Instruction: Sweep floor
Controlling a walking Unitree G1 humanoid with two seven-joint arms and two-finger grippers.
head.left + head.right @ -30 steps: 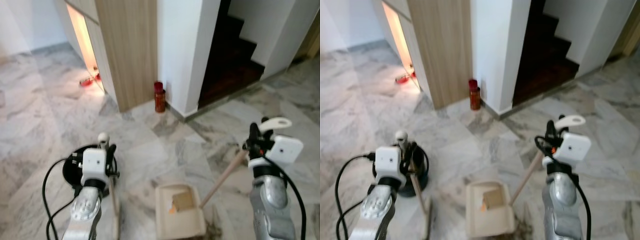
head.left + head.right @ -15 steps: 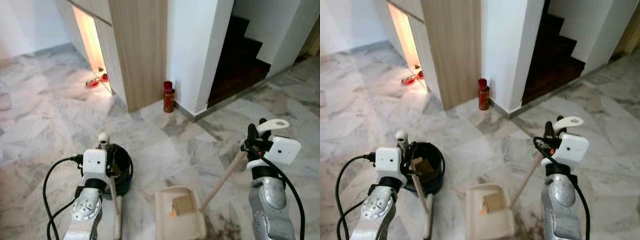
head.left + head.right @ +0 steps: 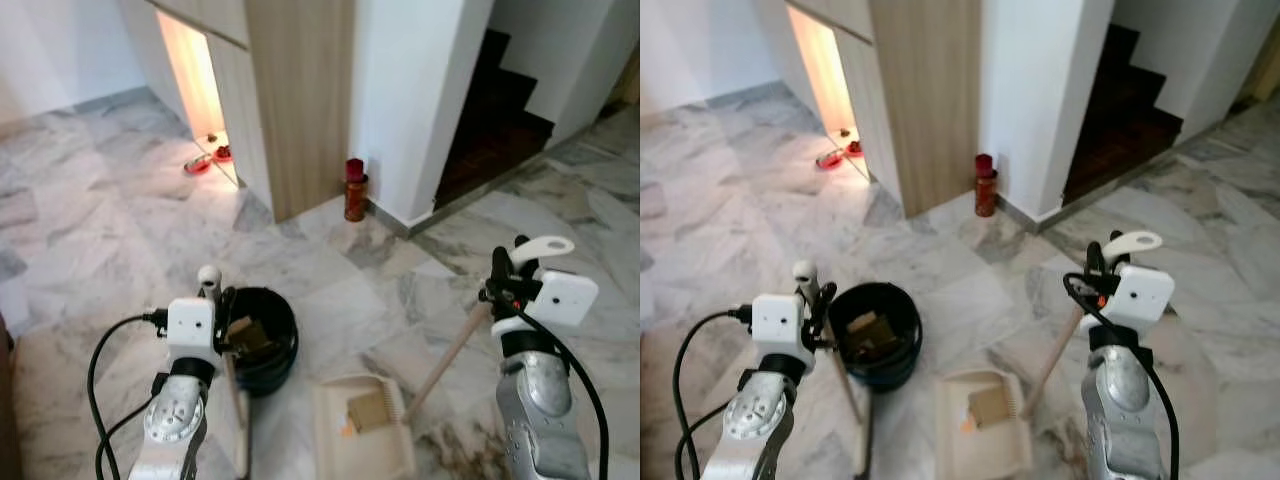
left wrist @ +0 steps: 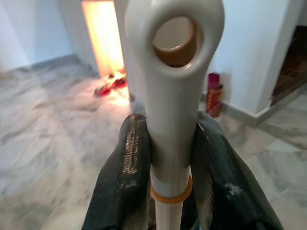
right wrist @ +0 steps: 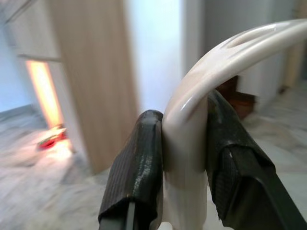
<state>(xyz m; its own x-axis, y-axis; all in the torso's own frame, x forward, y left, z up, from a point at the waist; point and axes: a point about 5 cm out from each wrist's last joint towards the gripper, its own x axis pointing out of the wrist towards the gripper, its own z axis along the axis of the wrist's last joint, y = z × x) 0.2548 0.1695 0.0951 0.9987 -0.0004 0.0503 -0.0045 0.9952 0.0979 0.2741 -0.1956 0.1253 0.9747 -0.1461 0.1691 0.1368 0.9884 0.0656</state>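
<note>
Grey-veined marble flooring (image 3: 120,230) is spreading out toward a wooden cabinet side (image 3: 300,100), a white wall and a dark stairwell (image 3: 495,120), with a red canister (image 3: 354,190) standing at the foot of the wall.

Judging by how things lie, the sweeping is looking well advanced: a piece of brown, cardboard-like debris (image 3: 367,410) is lying in the cream dustpan (image 3: 340,455), which is resting on the floor between the two arms, and more brown scraps (image 3: 872,332) are sitting inside the black bucket (image 3: 902,312) just to the robot's left of the pan. What seems left is tipping the pan's load into that bucket; the nearby floor is showing no obvious loose litter, though the veining makes small bits hard to tell.

The left gripper (image 4: 169,158) is clamping the white top end of the broom handle (image 4: 173,72), which is running down beside the bucket. The right gripper (image 5: 184,158) is squeezing the curved cream grip of the dustpan's handle (image 5: 201,96), whose pale wooden shaft (image 3: 447,352) is slanting down to the pan.
</note>
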